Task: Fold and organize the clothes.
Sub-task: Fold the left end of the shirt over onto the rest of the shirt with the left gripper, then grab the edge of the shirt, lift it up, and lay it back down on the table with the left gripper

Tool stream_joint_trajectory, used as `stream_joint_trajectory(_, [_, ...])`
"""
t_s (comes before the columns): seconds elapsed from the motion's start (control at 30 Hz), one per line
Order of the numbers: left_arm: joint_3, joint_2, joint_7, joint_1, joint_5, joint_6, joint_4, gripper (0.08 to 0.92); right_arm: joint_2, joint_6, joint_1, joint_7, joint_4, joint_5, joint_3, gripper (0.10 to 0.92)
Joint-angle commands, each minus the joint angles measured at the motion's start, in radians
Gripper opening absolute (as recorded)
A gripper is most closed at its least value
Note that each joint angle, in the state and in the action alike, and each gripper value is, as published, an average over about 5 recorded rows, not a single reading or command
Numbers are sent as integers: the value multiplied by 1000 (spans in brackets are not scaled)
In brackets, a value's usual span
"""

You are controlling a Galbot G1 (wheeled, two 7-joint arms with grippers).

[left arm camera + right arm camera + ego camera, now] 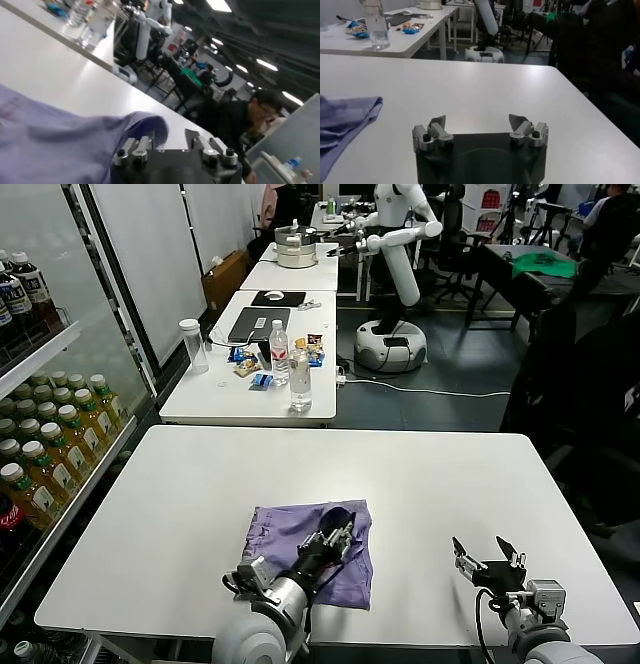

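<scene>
no readable text, bottle labels too small to read

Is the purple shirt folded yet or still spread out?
Folded: the T-shirt lies as a compact rectangle on the table, no sleeves showing, left gripper over it.

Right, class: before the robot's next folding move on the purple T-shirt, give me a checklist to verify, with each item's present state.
1. Lavender T-shirt lies wholly on the white table: ok.
2. Shirt flat and smooth: not ok, it looks rumpled and partly folded.
3. Left gripper over the shirt: ok.
4. Left gripper gripping fabric: cannot tell; fingers look spread.
5. Right gripper open and off the shirt, over bare table: ok.
6. Shirt's near edge away from the table edge: not ok, it lies close.
</scene>
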Motion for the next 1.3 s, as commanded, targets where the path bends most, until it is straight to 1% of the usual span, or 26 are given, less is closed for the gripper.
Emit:
stream_joint_trajectory(0.03, [-18,6,38,38,-7,-10,-51,551,3,3,-4,-1,0,-1,1,823])
stream_joint_trajectory(0.17, [-126,62,27,84,-10,-24,-107,663,5,9,-7,-3,-1,-2,2,823])
stream_joint_trajectory(0.23, [-183,97,15,106,26,-30,-112,724,6,11,-6,-4,-1,-2,1,823])
stream_joint_trajectory(0.3, [-236,131,-3,120,105,-42,-88,775,7,12,-4,-4,-1,-2,0,823])
stream_joint_trajectory(0.4, [-278,172,-41,124,317,-73,5,815,8,13,-2,-5,-1,-3,-2,823])
stream_joint_trajectory(0.5, [-281,197,-66,127,489,-100,87,821,8,14,-2,-5,-1,-6,-5,823])
stream_joint_trajectory(0.6, [-267,204,-73,129,555,-99,131,823,8,15,-3,-5,3,-8,-7,823])
stream_joint_trajectory(0.7, [-247,197,-72,122,581,-83,159,823,7,14,-5,-4,7,-8,-6,823])
stream_joint_trajectory(0.87, [-215,176,-59,104,568,-50,178,823,4,14,-11,-5,13,-8,-3,823])
stream_joint_trajectory(1.2, [-193,163,-33,107,417,8,143,820,5,14,-12,-4,16,-8,-2,823])
stream_joint_trajectory(1.3, [-195,159,-31,107,370,14,145,778,6,14,-12,-4,16,-8,-1,823])
